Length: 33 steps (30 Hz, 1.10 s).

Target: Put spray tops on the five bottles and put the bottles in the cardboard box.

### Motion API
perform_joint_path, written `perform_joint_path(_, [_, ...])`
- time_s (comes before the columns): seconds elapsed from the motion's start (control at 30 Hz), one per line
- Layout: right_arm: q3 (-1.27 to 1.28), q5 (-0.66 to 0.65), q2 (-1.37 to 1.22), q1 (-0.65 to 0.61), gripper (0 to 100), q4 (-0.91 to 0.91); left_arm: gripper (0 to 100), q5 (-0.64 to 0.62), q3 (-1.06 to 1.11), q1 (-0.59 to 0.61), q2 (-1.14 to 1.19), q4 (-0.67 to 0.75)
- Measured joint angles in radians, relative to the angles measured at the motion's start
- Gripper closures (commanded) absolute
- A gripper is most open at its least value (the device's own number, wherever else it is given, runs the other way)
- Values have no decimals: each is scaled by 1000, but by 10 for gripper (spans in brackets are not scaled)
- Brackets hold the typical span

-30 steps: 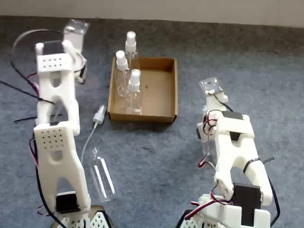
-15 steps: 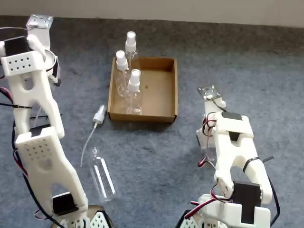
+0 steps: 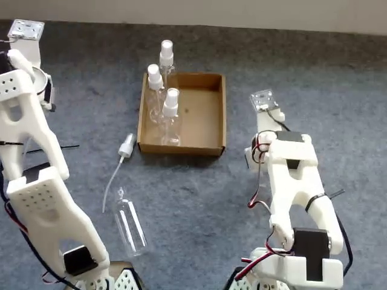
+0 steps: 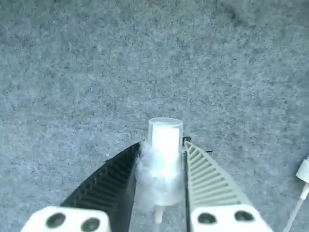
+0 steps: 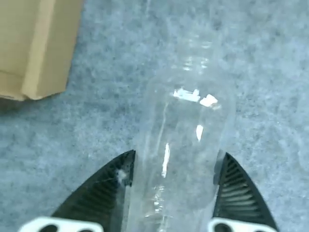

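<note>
**One tool loaded: spray top on the left, ungripped bottle on the right**

The left tool (image 4: 161,143) is closed on a white spray top (image 4: 165,137), with a finger pressed against each side of it. The top's thin tube runs back between the fingers toward the wrist. Grey desk (image 4: 96,58) lies beyond its tips.

The right tool (image 5: 176,155) is part open around a clear bottle (image 5: 186,121), which reaches out past its fingertips.

The box (image 3: 205,115) sits between the two tools, nearer the right one. Two capped bottles (image 3: 171,106) stand inside it. A third capped bottle (image 3: 166,54) is at its far wall, inside or outside I cannot tell.

A second spray top (image 3: 126,147) and a bare bottle (image 3: 130,226) lie on the desk, well behind the left tool.
</note>
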<state>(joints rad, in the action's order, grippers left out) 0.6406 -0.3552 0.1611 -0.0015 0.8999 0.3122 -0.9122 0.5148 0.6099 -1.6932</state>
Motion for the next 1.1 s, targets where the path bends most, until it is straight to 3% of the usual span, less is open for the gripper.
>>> perform_joint_path(0.13, [0,0,0,0,736,0,961,43,0,0,21,11])
perform_joint_path(0.4, [0,2,0,9,734,0,961,49,0,9,23,14])
perform_joint_path(0.57, [-28,80,0,2,733,-140,961,49,0,9,23,14])
perform_joint_path(0.87, [-63,44,-2,-84,735,-193,961,49,0,9,23,29])
perform_joint_path(1.1, [-221,44,-180,-84,735,-155,961,49,0,9,23,29])
